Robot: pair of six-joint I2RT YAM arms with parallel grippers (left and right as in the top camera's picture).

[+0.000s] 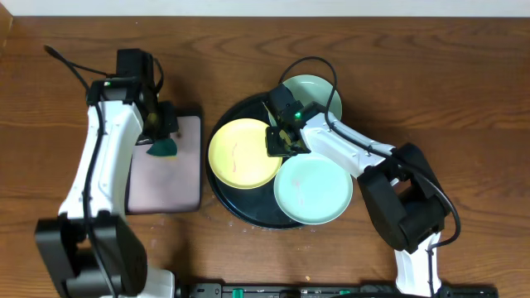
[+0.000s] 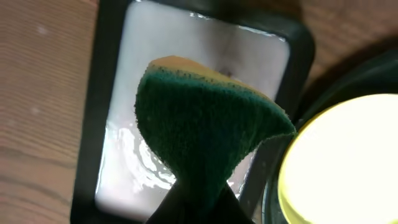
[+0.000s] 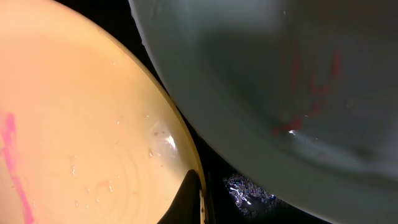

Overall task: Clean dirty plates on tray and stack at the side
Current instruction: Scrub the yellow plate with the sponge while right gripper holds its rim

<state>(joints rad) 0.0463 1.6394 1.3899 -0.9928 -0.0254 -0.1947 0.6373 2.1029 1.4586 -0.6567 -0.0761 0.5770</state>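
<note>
The round black tray [image 1: 222,189] holds three plates. The pale yellow plate [image 1: 244,153] lies at its left and has a pink streak. One mint-green plate [image 1: 313,189] lies at the front right, and the other [image 1: 319,93] at the back. My right gripper [image 1: 281,141] is shut on the yellow plate's right rim. In the right wrist view one finger [image 3: 196,199] lies on the yellow plate [image 3: 81,124], beside a mint plate [image 3: 280,81] with red marks. My left gripper [image 1: 161,132] is shut on a green sponge [image 1: 163,150], which also shows in the left wrist view [image 2: 205,124].
A smaller rectangular black-rimmed tray [image 1: 197,157] with a wet pale pink mat [image 2: 186,43] lies left of the round tray, under the sponge. Brown wooden table [image 1: 464,99] all round. The right arm's cable loops over the back mint plate.
</note>
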